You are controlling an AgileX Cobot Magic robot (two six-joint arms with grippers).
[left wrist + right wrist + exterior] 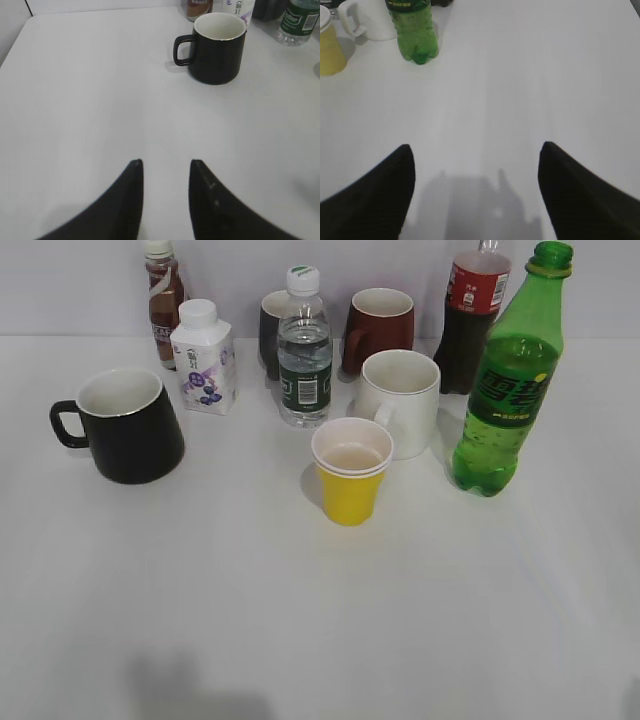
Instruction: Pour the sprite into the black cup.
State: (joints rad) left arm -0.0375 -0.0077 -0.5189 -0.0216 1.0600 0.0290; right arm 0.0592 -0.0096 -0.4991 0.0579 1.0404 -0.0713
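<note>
Nearest you, both grippers hover over bare white table [300, 620]: the left gripper [165, 165] with fingers narrowly parted, the right gripper [476, 149] spread wide, neither holding anything. Beyond stand the yellow paper cup [350, 472], the wide black mug [122, 425] at left and the tall green plastic Sprite bottle [508, 380] at right, upright, well apart. Four mugs, four bottles; the rear two mugs are partly hidden.
</note>
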